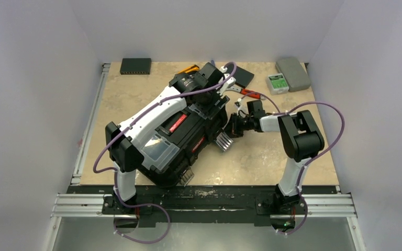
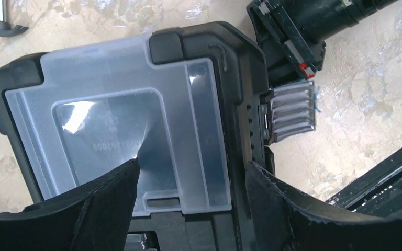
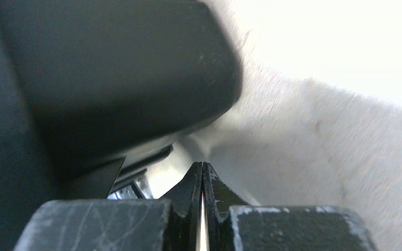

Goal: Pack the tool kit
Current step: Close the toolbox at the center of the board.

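The left arm point(image 1: 152, 112) is reaching from the near edge of the counter point(image 1: 131, 99) diagonally over the toolbox point(image 1: 201, 133), its wrist bending down above the box's far end. The left gripper point(image 2: 192, 164) is hanging wide apart over a clear lid point(image 2: 136, 125) of one lid compartment, with its fingers point(image 2: 102, 206) straddling the lid's lower edge and holding nothing. The toolbox is lying slantwise across the middle of the counter, nearer the left edge, its other clear compartment pointing toward the near edge. The right arm point(image 1: 298, 136) is folding in from the right, and the right gripper point(image 3: 202, 175) is pressed fully together, empty, just beside the toolbox's right flank, near a ribbed metal latch point(image 2: 293, 107) that is sticking out. Behind the box, a red-handled tool point(image 1: 250, 93) and a yellow-handled tool point(image 1: 191, 68) are lying toward the far edge. A grey case point(image 1: 293, 73) is sitting at the far right corner, and a flat black box point(image 1: 135, 65) is resting against the far edge, left.
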You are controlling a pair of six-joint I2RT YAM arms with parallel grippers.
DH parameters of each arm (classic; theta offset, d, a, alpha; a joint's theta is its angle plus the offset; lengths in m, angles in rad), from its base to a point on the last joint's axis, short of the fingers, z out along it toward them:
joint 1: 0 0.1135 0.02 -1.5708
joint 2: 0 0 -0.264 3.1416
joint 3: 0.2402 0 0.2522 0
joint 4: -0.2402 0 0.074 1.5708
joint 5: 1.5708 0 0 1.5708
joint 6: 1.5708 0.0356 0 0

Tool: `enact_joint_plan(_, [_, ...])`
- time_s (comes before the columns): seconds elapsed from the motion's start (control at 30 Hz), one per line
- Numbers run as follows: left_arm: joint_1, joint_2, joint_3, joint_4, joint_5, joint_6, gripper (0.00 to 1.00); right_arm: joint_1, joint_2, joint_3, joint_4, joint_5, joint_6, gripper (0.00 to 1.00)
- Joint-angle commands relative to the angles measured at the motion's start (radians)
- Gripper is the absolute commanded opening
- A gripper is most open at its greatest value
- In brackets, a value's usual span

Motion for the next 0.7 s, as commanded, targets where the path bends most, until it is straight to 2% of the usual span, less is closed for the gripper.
enact_joint_plan(0.0, [0.003, -0.009, 0.002, 0.032, 0.019, -0.009, 0.72, 0.035, -0.131, -0.06, -0.046, -0.07, -0.042, 0.0])
enact_joint_plan(0.2, [-0.009, -0.033, 0.025, 0.006, 0.04, -0.012, 0.72, 0.032, -0.216, -0.073, -0.039, -0.092, -0.006, 0.0])
enact_joint_plan(0.47, [-0.11, -0.067, 0.104, -0.088, -0.008, -0.045, 0.71, 0.031, -0.229, -0.071, -0.023, -0.089, 0.023, 0.0])
enact_joint_plan(0.67, [-0.148, -0.073, 0.07, -0.107, -0.014, -0.092, 0.67, 0.031, -0.292, -0.096, -0.006, -0.099, 0.053, 0.0])
